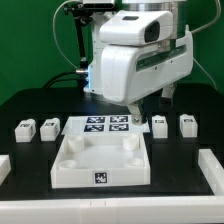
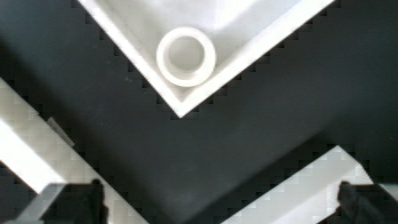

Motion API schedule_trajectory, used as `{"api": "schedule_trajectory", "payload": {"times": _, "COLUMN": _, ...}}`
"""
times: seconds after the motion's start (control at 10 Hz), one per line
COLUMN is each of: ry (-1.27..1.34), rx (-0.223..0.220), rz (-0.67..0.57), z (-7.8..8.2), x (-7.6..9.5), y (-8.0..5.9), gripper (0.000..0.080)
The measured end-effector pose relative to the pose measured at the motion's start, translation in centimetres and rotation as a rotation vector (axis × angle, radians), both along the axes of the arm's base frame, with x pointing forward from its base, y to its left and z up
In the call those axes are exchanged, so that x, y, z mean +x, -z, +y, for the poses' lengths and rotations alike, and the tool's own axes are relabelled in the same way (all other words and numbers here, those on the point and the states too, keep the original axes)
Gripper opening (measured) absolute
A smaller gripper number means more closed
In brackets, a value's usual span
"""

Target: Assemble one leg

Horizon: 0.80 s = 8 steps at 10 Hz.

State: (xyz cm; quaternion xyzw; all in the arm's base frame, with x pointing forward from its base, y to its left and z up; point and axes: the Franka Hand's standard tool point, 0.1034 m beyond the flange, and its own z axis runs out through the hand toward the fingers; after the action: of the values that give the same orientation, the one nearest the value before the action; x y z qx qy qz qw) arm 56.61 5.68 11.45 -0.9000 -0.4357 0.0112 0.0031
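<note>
Four look-alike white legs with tags stand on the black table in the exterior view: two at its left (image 1: 25, 128) (image 1: 49, 125) and two at its right (image 1: 159, 125) (image 1: 187, 123). The large white tray-like piece (image 1: 100, 172) with round corner sockets lies in front. My gripper (image 1: 150, 108) hangs under the bulky white arm, above the table by the tray's front right corner. In the wrist view one corner of the tray (image 2: 125, 40) with a round socket (image 2: 187, 55) shows. The gripper (image 2: 217, 208) is open and empty, its dark fingertips (image 2: 71, 205) wide apart. No leg shows in the wrist view.
The marker board (image 1: 108, 124) lies behind the tray, partly under the arm. White raised edges stand at the exterior view's left (image 1: 4, 165) and right (image 1: 210, 172). Cables hang behind the arm. White bands (image 2: 294, 185) cross the wrist view near the fingertips.
</note>
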Motion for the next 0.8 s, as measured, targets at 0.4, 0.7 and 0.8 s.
{"api": "schedule_trajectory", "payload": {"times": 0.4, "ry": 0.000, "rx": 0.000, "rz": 0.002, "z": 0.00, "x": -0.04, "y": 0.10, "gripper": 0.0650}}
{"api": "schedule_trajectory", "payload": {"times": 0.7, "ry": 0.000, "rx": 0.000, "rz": 0.003, "z": 0.00, "x": -0.06, "y": 0.15, "gripper": 0.0650}}
{"api": "schedule_trajectory", "payload": {"times": 0.8, "ry": 0.000, "rx": 0.000, "rz": 0.003, "z": 0.00, "x": -0.06, "y": 0.17, "gripper": 0.0650}}
